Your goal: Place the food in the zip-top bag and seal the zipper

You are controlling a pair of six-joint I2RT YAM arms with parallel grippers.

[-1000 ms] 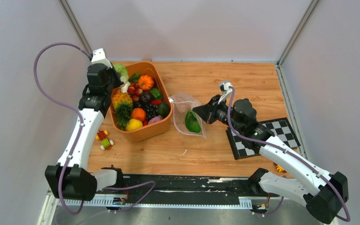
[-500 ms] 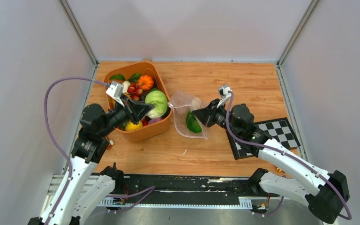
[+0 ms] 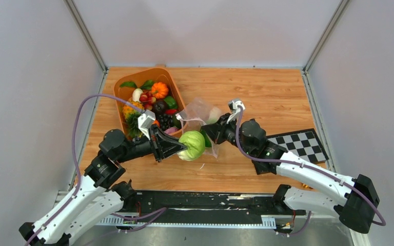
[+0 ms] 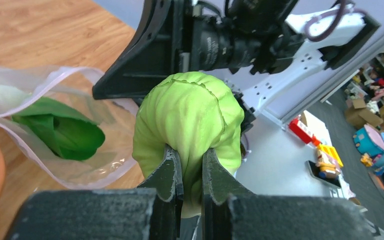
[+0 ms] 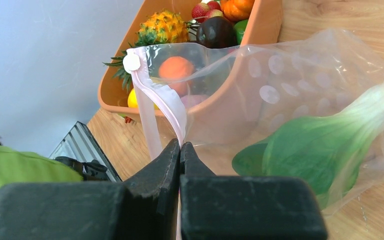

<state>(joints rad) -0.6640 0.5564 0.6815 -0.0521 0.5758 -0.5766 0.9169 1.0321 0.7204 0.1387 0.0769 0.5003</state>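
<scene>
Beside clear crinkly bag mouth, left end effector clamps pale green toy cabbage; right end effector pinches pinkish zipper strip.

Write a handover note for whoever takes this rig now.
Left tool: shut on the cabbage, held beside the zip-top bag, not yet inside.
Right tool: shut on the zipper strip, holding the bag's mouth open next to the orange tub.
Done: one bok choy is in the bag.
Left: put the cabbage in, add the other food from the tub, seal the zipper.
</scene>
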